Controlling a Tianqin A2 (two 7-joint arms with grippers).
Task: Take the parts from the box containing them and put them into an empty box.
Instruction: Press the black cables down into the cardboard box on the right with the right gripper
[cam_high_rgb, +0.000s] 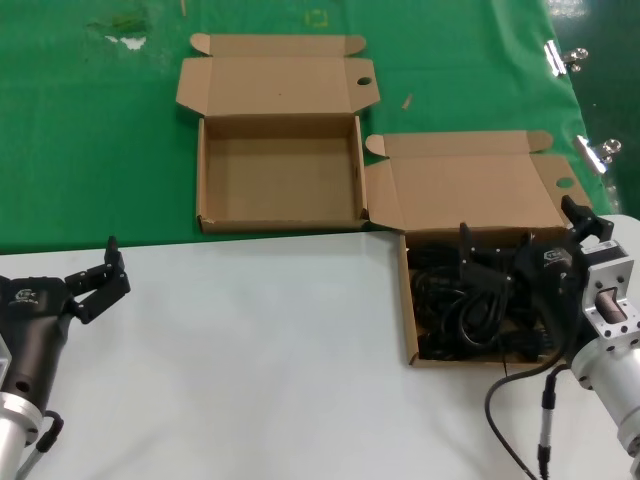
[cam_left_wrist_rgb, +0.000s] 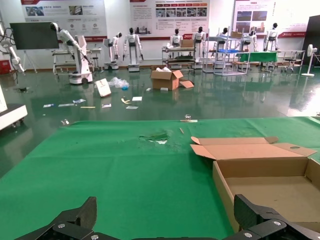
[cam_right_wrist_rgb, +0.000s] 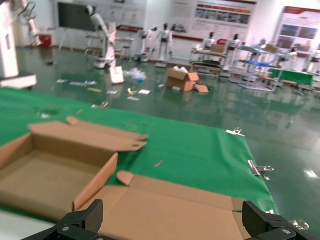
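From the head camera, the right gripper hangs spread wide over the parts, a black tangle in the box containing them, while the empty box sits just beside it on the green cloth and the left gripper waits, also spread, over the white table. The left wrist camera shows wide-apart fingertips and the empty box's bare floor. In the right wrist camera, wide-set fingertips frame the open lid; the cords look interlooped, so a grasp may snag a neighbour and drag it out.

The power cords are partly covered by the right gripper; single bundles cannot be told apart; both wrist views cut the grippers at the frame edge; the background posters are unreadable.
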